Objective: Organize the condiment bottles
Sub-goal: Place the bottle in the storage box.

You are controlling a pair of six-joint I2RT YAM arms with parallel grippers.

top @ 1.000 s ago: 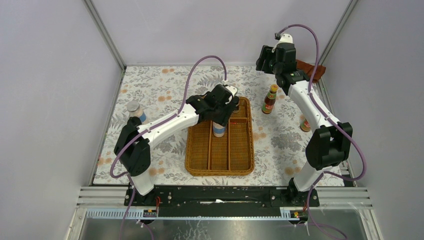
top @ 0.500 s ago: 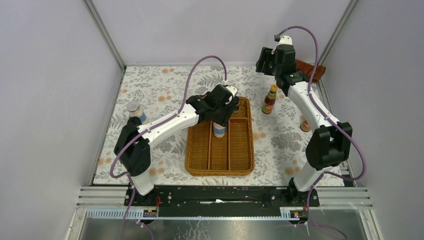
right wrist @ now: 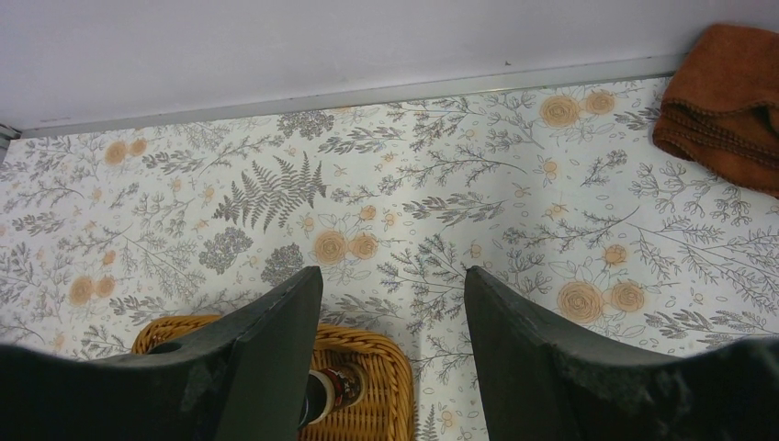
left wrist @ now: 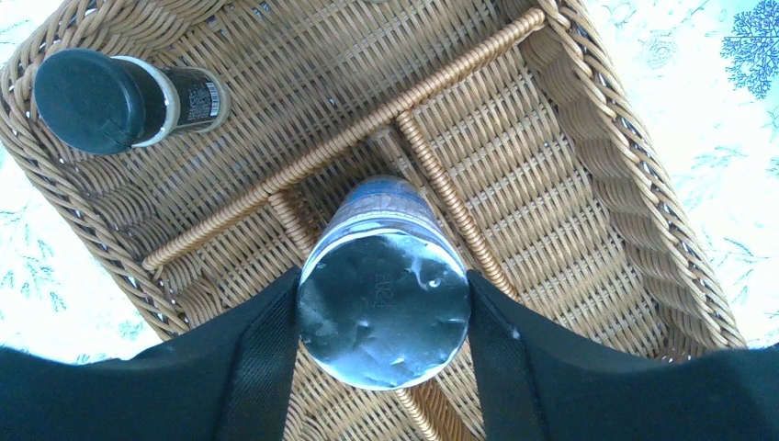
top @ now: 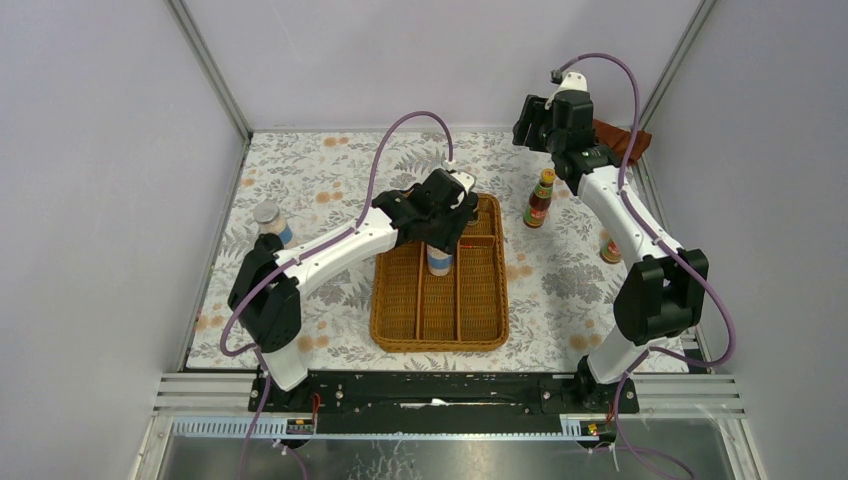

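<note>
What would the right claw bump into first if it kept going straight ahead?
Probably the pale back wall, beyond the flowery tablecloth. The right claw is open and holds nothing, but depth is hard to judge.

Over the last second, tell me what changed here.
The right gripper, open and empty, shifted very slightly with its arm. The left gripper opened slightly around the silver-lidded shaker in the wicker tray. The red sauce bottle and the second shaker did not move.
</note>
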